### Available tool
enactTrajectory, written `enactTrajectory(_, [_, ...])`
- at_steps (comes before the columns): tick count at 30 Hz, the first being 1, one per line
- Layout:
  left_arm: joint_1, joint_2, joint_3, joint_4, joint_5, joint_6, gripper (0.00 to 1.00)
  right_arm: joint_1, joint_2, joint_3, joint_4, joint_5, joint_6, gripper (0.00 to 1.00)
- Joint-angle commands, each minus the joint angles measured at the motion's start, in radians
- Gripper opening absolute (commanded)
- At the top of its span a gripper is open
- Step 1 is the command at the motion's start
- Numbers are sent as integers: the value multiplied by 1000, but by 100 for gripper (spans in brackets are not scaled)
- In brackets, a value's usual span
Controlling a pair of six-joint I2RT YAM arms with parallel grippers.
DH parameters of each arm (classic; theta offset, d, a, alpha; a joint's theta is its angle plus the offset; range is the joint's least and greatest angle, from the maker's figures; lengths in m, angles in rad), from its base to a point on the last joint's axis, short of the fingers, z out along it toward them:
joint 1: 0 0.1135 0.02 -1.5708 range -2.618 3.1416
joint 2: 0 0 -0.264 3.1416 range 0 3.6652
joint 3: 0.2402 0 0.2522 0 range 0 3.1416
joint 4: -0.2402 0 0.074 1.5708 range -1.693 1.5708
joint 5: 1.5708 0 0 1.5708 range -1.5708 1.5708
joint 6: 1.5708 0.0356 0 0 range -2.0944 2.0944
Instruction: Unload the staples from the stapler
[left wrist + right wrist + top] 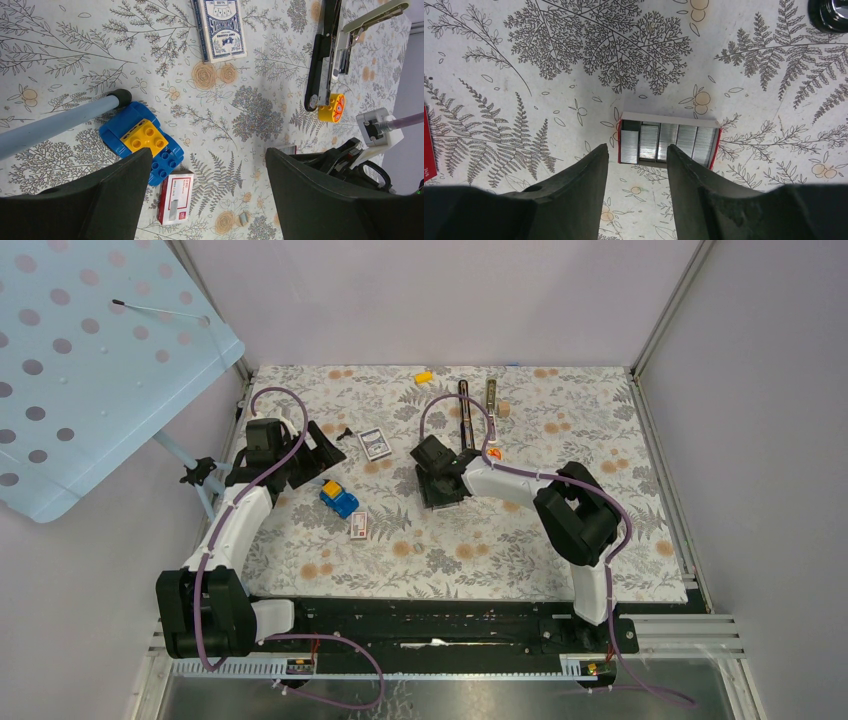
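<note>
Nearest me a shut red-white box (360, 525) lies on the floral mat (450, 550), left of centre, with the toy car (339, 500) just beyond it to the left. My right gripper (636, 150) points down at mid-mat over an open tray of staples (668, 143). Its fingers (574, 190) are parted by a moderate gap and grip nothing, and the tray's left end shows between their tips. Whether they touch the tray I cannot tell. My left gripper (208, 155) hangs over the left part of the mat near the car, spread wide and empty. A card deck (375, 443) lies a little farther out, between my two grippers. A yellow brick (331, 107) sits right at the stapler's near end. The stapler (465, 412) lies on the far part of the mat, right of centre, apart from both grippers. It is opened out, black body on the left and metal rail (491, 397) just right of it, both running near to far. A small yellow block (424, 376) lies by the far edge
</note>
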Motion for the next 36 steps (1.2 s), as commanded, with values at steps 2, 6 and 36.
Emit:
enactTrajectory(2, [8, 3, -6, 50, 20, -3, 88, 12, -78, 49, -20, 46, -20, 55])
enactTrajectory(6, [10, 4, -6, 51, 21, -3, 88, 16, -129, 31, -15, 23, -41, 55])
enactTrajectory(36, [20, -15, -11, 48, -8, -9, 88, 232, -29, -18, -90, -107, -14, 56])
